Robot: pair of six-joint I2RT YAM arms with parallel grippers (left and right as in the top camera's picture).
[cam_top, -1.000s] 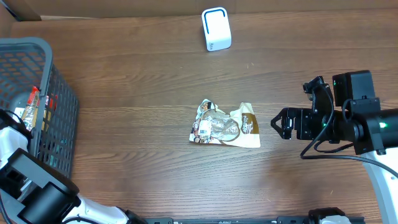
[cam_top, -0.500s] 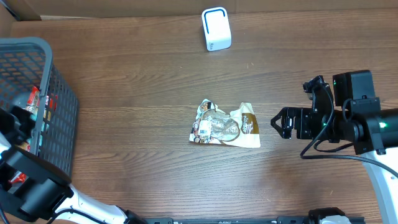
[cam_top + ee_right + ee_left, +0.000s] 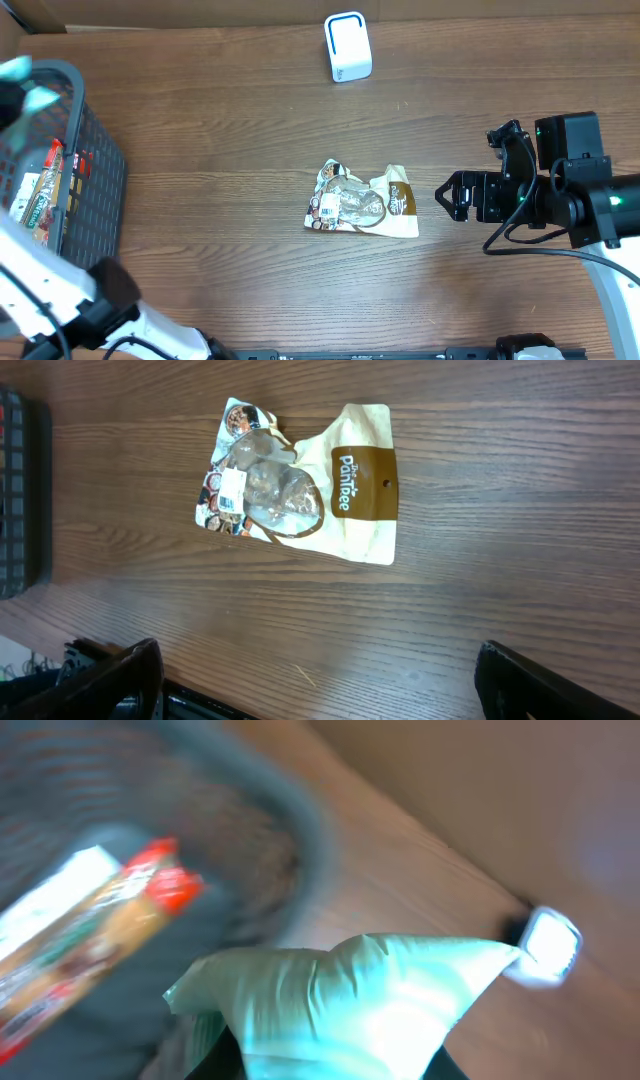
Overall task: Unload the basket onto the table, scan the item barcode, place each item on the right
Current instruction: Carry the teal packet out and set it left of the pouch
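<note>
Table (image 3: 220, 200): dark wood, plain grain, smooth, low sheen. Basket (image 3: 95, 150): dark grey plastic mesh, matt. Pouch (image 3: 362, 200) at table centre: glossy film, cream and brown print, clear crinkled window. Scanner (image 3: 347, 47) near far edge: smooth white plastic, slight gloss. Bag (image 3: 350, 1000): thin pale green film, shiny, blurred. Wrappers (image 3: 38, 192) in basket: glossy printed film. Right arm (image 3: 570, 200): matt black casing.

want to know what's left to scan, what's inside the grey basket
A long snack packet with a red end lies in the basket. Its mesh wall and the left arm cover the rest, so other items cannot be ruled out.
</note>
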